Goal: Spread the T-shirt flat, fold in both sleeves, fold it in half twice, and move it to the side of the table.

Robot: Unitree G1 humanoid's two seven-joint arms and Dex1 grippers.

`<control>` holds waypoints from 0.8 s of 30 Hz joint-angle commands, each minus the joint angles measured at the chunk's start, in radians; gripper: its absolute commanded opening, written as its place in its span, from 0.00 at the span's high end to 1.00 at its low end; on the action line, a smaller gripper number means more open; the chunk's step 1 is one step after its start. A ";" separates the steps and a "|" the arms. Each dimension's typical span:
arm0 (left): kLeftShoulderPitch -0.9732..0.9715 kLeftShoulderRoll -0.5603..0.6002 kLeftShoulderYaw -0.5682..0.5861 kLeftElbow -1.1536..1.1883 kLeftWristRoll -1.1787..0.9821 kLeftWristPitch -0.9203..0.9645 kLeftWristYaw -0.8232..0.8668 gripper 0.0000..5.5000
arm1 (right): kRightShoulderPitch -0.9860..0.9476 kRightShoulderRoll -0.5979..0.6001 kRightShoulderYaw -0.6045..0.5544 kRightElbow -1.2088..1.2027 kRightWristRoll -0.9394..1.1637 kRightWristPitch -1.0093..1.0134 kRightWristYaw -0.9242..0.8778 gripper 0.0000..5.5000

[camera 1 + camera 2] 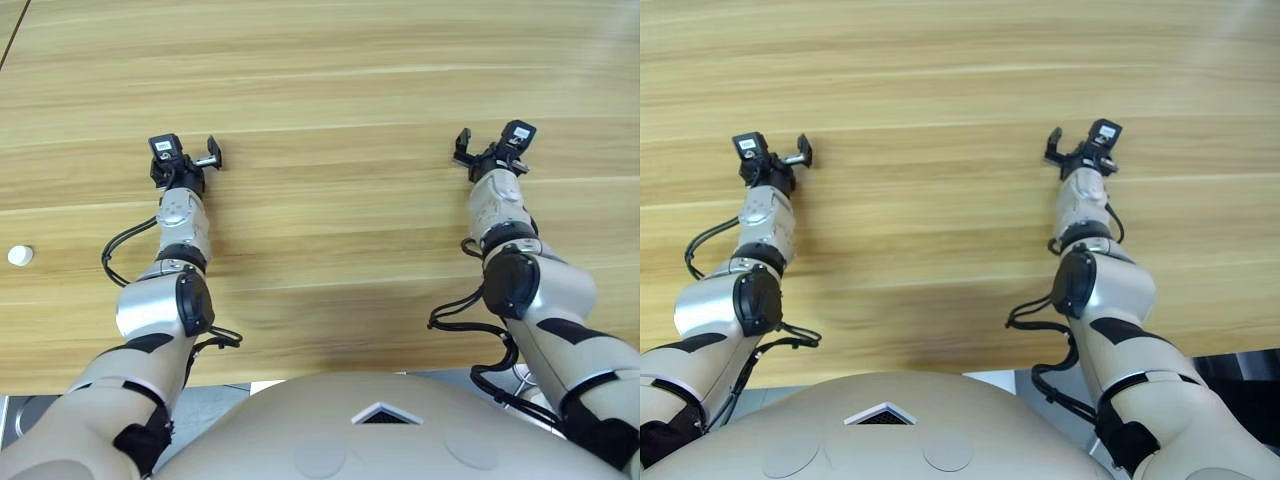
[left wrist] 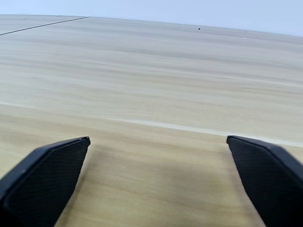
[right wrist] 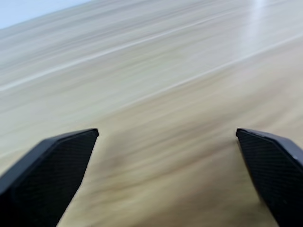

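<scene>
Two sets of jaws are in service, one per arm, both extended forward over the light wood-grain surface. My left jaws sit over the left part of the surface and my right jaws over the right part, well apart from each other and roughly level in reach from the near edge.

1. Left jaws: spread wide, gripping nothing. In the left wrist view the two black textured pads stand at opposite sides with bare wood between them.
2. Right jaws: likewise spread wide, gripping nothing. In the right wrist view the black pads frame a bare stretch of wood.
3. Contact: both sets are held low over the wood; whether the pad tips touch it cannot be determined.

Other items: a small white round object lies on the surface out to my left, well apart from my left forearm and closer to the near edge than the left jaws. A thin dark seam crosses the far part of the surface ahead of the left jaws
</scene>
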 commanded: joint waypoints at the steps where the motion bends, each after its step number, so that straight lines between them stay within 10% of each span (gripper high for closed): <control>1: -0.006 -0.004 0.002 0.009 0.003 0.002 0.003 0.02 | 0.006 0.000 -0.002 0.006 0.000 0.000 -0.037 0.02; 24: -0.006 -0.007 0.019 0.009 -0.005 0.002 -0.006 0.02 | 0.007 -0.002 0.057 0.008 -0.065 -0.014 -0.127 0.02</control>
